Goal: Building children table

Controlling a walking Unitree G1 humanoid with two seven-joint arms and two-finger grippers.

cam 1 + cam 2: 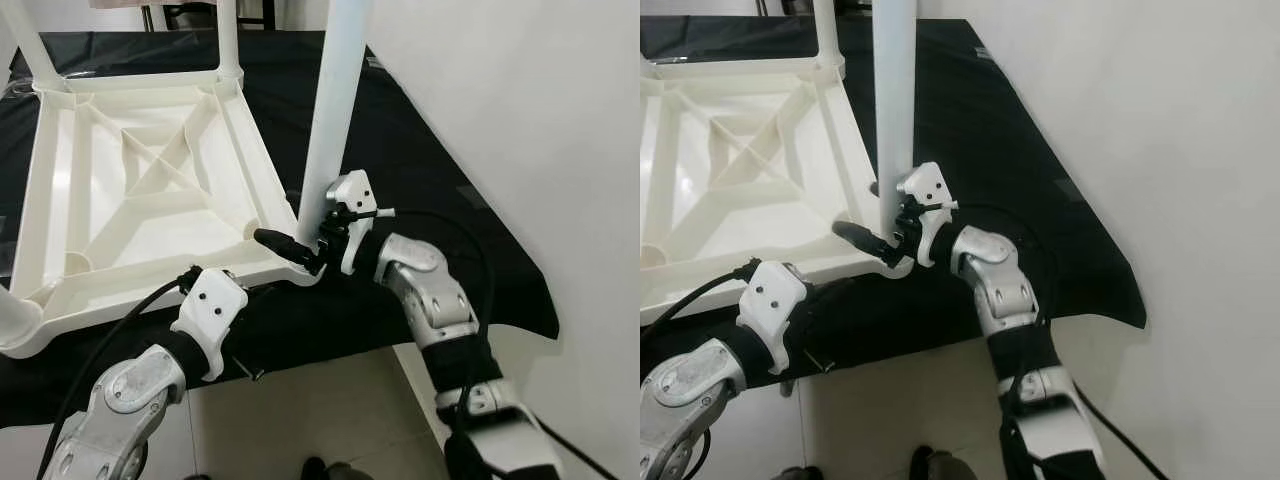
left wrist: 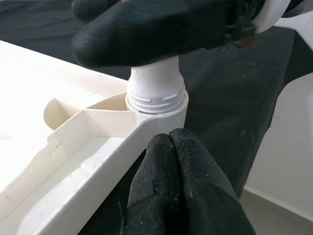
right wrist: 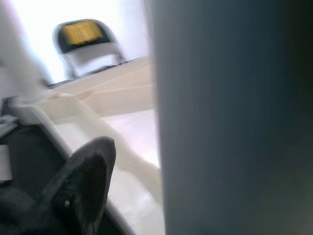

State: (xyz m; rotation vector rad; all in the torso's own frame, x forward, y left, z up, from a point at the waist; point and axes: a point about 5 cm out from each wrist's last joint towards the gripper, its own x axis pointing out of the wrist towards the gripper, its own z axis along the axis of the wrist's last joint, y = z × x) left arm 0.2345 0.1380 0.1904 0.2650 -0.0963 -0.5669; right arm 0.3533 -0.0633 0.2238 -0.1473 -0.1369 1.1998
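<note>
A white tabletop (image 1: 130,180) is laid upside down on a black-covered surface (image 1: 440,190). A white leg (image 1: 335,100) is stood upright in its near corner socket and is between the right tool's fingers. The left tool (image 2: 178,188), fingers pressed together, is held just below that corner.

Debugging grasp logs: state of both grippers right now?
Left gripper: shut, holding nothing, by the tabletop's corner socket.
Right gripper: around the white table leg; grip cannot be told.
</note>
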